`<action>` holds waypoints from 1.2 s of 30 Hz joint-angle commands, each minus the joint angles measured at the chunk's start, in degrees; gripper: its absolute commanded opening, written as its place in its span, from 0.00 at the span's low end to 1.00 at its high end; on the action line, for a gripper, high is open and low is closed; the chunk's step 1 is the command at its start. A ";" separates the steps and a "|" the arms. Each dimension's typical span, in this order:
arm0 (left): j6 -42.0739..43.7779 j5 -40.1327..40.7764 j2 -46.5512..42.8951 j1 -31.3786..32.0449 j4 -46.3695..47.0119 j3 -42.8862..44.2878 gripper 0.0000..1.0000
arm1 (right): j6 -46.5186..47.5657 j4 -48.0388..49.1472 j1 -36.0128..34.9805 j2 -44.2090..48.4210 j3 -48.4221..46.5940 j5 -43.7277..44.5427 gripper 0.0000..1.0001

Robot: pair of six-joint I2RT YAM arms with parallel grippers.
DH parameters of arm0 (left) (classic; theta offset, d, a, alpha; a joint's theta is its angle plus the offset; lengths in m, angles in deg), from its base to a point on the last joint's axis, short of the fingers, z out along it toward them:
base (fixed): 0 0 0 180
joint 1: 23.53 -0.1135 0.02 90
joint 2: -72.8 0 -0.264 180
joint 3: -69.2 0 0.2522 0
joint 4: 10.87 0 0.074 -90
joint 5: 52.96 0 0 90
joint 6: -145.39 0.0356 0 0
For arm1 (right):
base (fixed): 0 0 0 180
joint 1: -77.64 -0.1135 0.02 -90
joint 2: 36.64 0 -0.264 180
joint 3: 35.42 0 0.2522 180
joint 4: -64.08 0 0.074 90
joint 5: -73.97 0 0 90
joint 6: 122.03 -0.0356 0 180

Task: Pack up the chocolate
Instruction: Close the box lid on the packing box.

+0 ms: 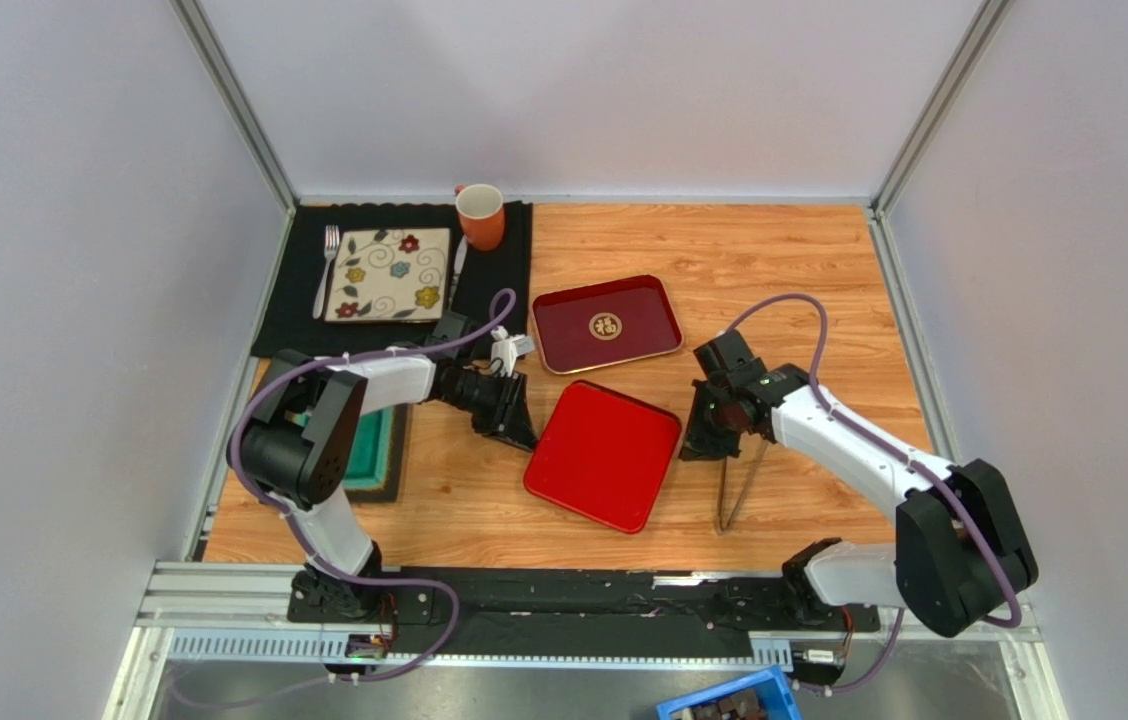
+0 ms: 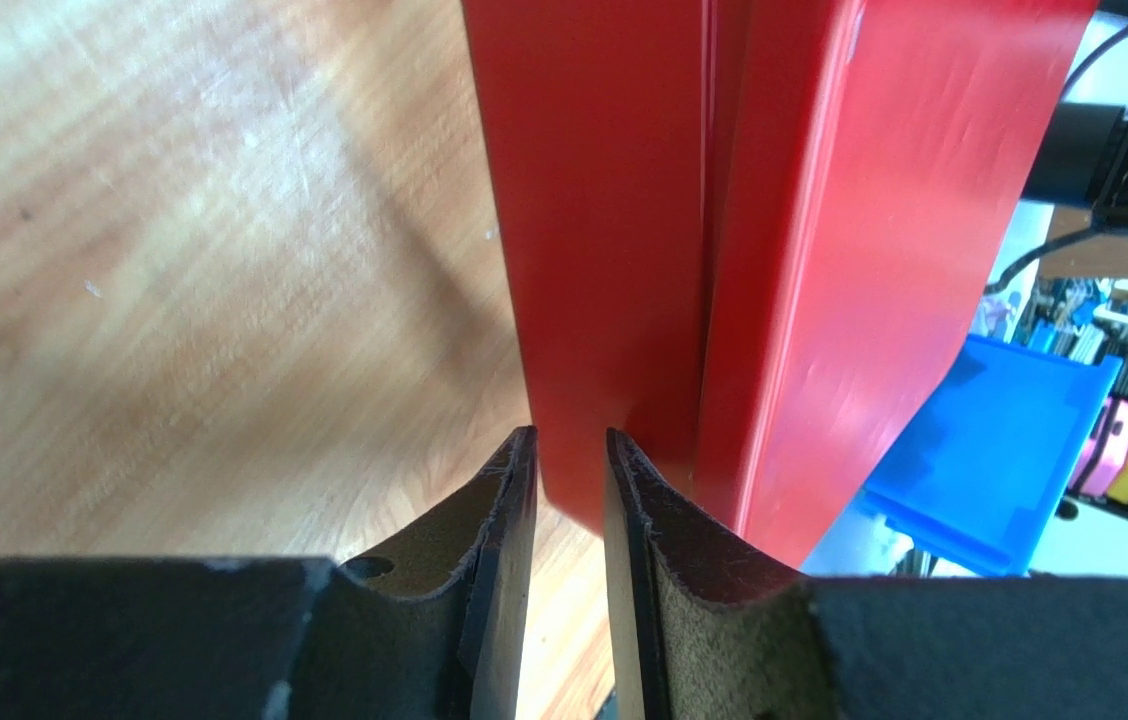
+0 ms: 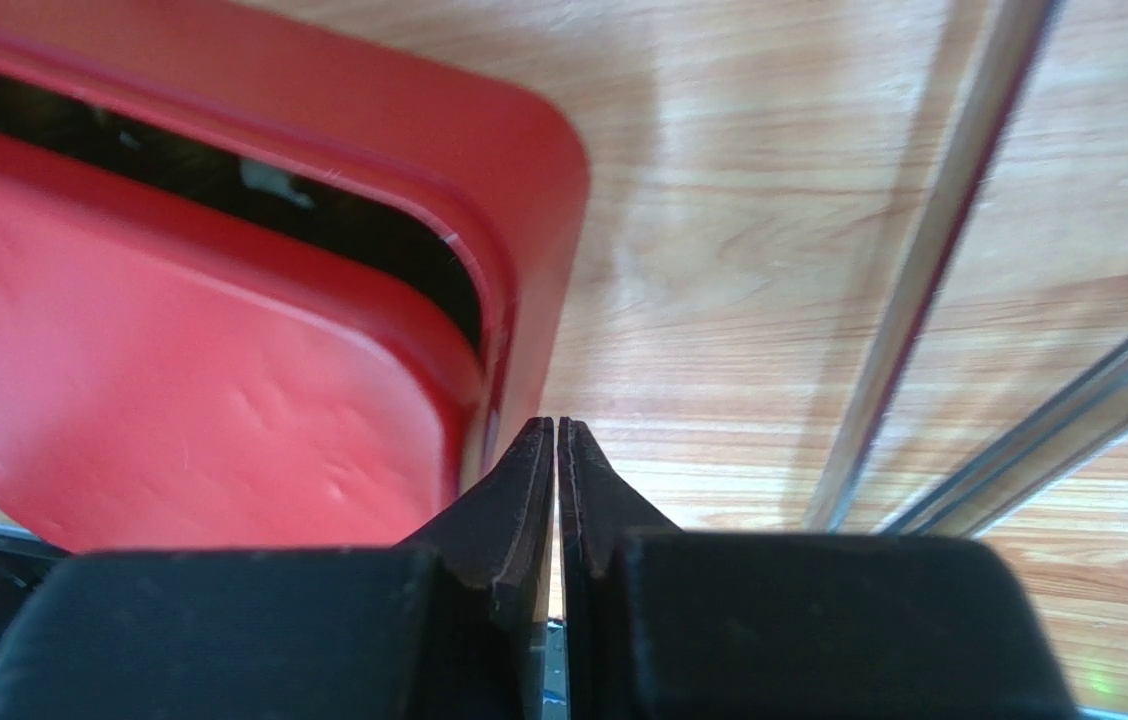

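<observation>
Robot lab: white-panelled booth (image 1: 570, 90)

Top view: left arm (image 1: 375, 375) rises from its base at lower left, elbow folded at the left edge, forearm reaching right toward centre frame. Its left gripper (image 2: 570, 438) points down and right, jaws narrowly parted and close to the edge of a red lid (image 2: 600, 270). The right arm (image 1: 856, 443) stretches from lower right up and leftward, wrist bent down. On it the right gripper (image 3: 557, 435) has its fingers pressed together.
</observation>
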 commanded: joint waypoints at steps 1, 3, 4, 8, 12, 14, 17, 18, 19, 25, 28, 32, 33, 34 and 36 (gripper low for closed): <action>3.94 0.56 -2.28 -1.75 -5.40 3.51 0.31 | 3.78 -3.00 3.21 3.32 -2.88 1.22 0.07; 5.70 3.19 -2.98 -4.38 -8.30 5.89 0.31 | 5.01 -4.15 5.67 5.08 -3.93 2.53 0.08; 6.31 4.69 -3.59 -5.35 -8.93 6.33 0.31 | 6.33 -4.77 6.46 5.26 -4.46 2.62 0.08; 10.44 8.82 -7.98 -10.36 -12.00 7.56 0.31 | 9.49 -4.43 11.56 2.55 -10.68 3.68 0.07; 15.71 8.14 -12.37 -10.81 -20.77 9.76 0.31 | 10.91 -1.27 13.85 -5.70 -17.45 2.10 0.07; 18.87 4.46 -14.22 -10.55 -23.33 10.02 0.30 | 10.91 1.02 13.77 -11.22 -19.83 1.14 0.06; 25.72 1.81 -16.69 -7.14 -30.71 11.86 0.30 | 10.12 4.01 13.77 -17.73 -23.00 -3.07 0.06; 27.57 0.67 -17.39 -5.82 -34.73 12.22 0.30 | 9.51 4.88 13.85 -18.89 -23.53 -3.96 0.06; 30.89 -0.21 -17.48 -4.58 -36.25 12.31 0.29 | 9.24 6.20 13.85 -20.12 -23.71 -4.84 0.06; 36.28 1.62 -16.61 6.75 -39.96 8.01 0.27 | 8.10 8.85 13.15 -23.48 -23.80 -7.22 0.05; 37.51 2.50 -15.20 11.49 -40.49 7.04 0.26 | 8.10 8.85 12.71 -24.70 -24.59 -7.40 0.05; 39.80 3.99 -14.94 15.02 -41.01 5.81 0.25 | 8.10 9.11 11.92 -26.72 -26.08 -7.83 0.05; 40.06 4.52 -14.94 15.90 -41.01 5.46 0.25 | 8.10 9.37 11.75 -27.16 -26.26 -7.83 0.05; 40.50 4.87 -15.02 17.82 -40.75 4.67 0.25 | 8.10 9.46 11.75 -27.78 -26.44 -8.01 0.05; 39.81 5.75 -15.02 19.68 -39.18 3.26 0.25 | 8.18 9.90 11.66 -28.39 -26.53 -8.27 0.04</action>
